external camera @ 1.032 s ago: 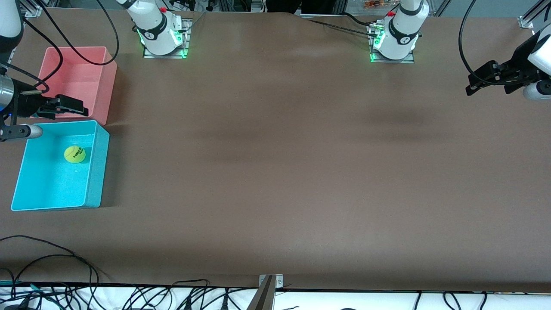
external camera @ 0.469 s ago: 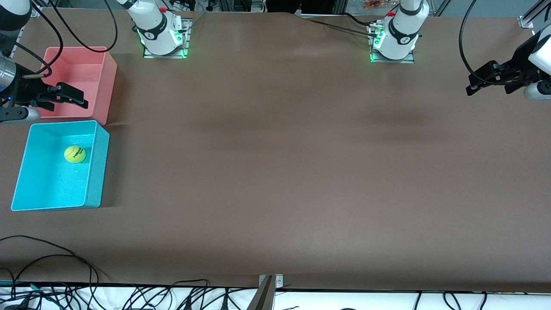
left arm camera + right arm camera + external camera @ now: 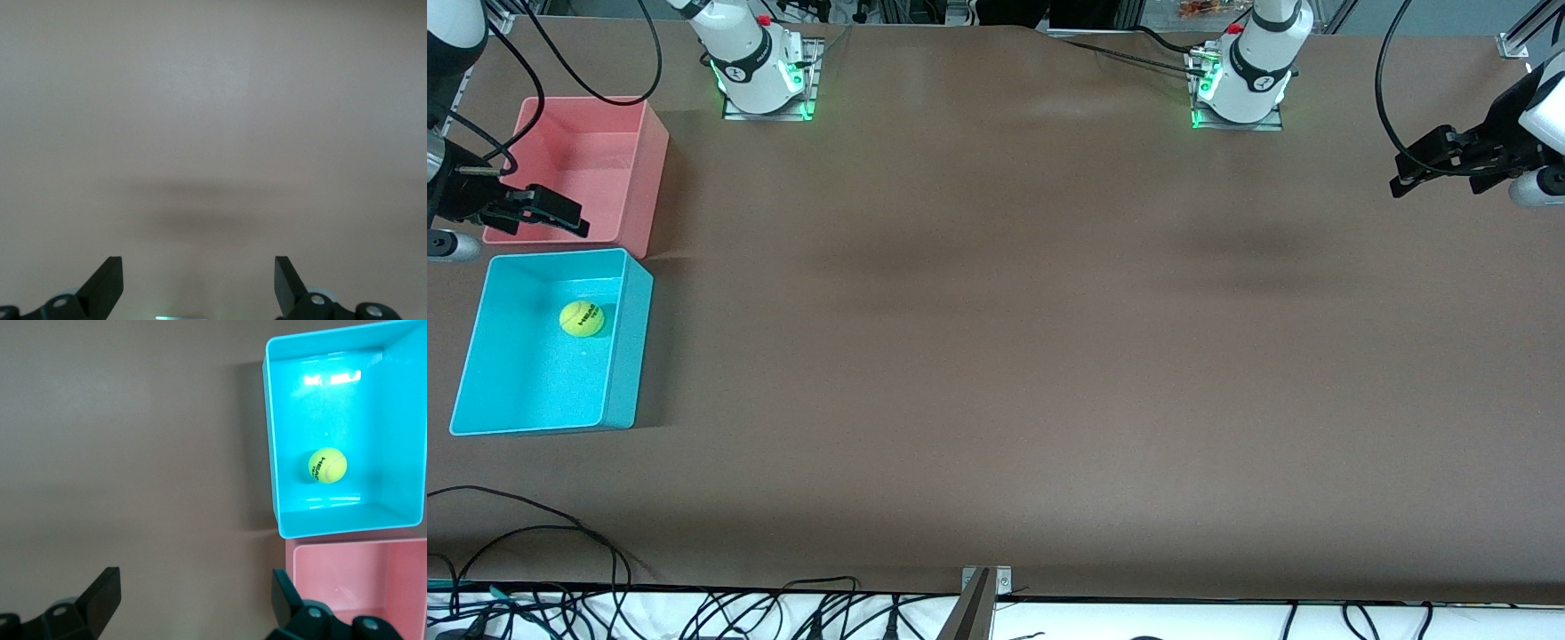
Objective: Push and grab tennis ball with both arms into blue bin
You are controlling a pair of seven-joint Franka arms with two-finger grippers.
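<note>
Right gripper (image 3: 551,216) still hangs over the pink bin (image 3: 654,169), jaws wide, empty; tennis ball (image 3: 582,318) rests inside the blue bin, below and clear of it; left gripper (image 3: 1427,164) waits wide over bare bench (image 3: 1049,356); ball judged light, fuzzy, springy, best pinched across its middle.

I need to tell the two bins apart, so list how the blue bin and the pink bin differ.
The blue bin is cyan; the pink bin is salmon pink. The blue bin holds the tennis ball; the pink bin shows nothing inside. The blue bin lies nearer the front camera, and the right gripper hangs over the pink bin's edge. Both are rectangular, open-topped and alike in size.
</note>
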